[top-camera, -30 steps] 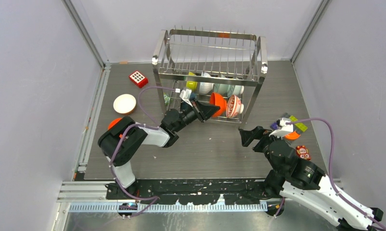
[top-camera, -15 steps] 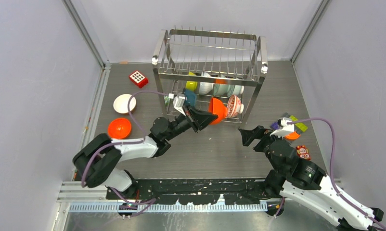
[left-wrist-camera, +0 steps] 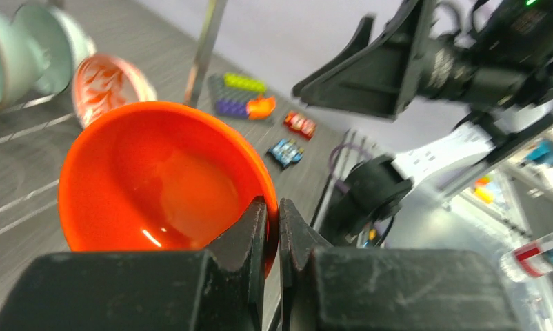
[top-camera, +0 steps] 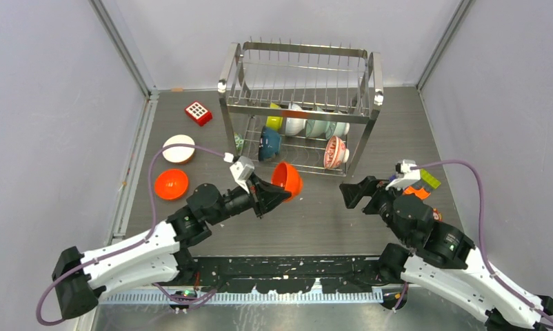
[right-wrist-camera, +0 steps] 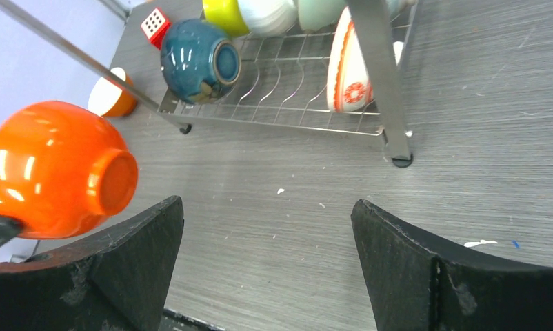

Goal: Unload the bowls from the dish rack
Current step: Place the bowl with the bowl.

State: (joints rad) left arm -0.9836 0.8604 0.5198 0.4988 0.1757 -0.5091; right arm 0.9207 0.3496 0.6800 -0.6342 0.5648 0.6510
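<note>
An orange bowl (top-camera: 287, 179) hangs tipped on its side just in front of the dish rack (top-camera: 298, 48) — its rim pinched between the nearly closed fingers of the left tool (top-camera: 274, 194). That arm is held well above the bench (top-camera: 308, 221), bent sharply at the elbow. The right tool (top-camera: 352, 194) — jaws spread wide, empty — faces the bowl from nearby, its arm bent.

Light: bright, even, from overhead.
Shadows: faint and soft on the table (top-camera: 315, 207) in front of the rack (top-camera: 301, 48).
Glare: white highlights on the orange bowl (right-wrist-camera: 46, 165), inside and out; rack wires gleam.
Blur: left wrist view soft and smeared; bowls (left-wrist-camera: 53, 45) in the rack and everything right of it out of focus.
Sharp: top view and right wrist view; table grain crisp before the rack.
</note>
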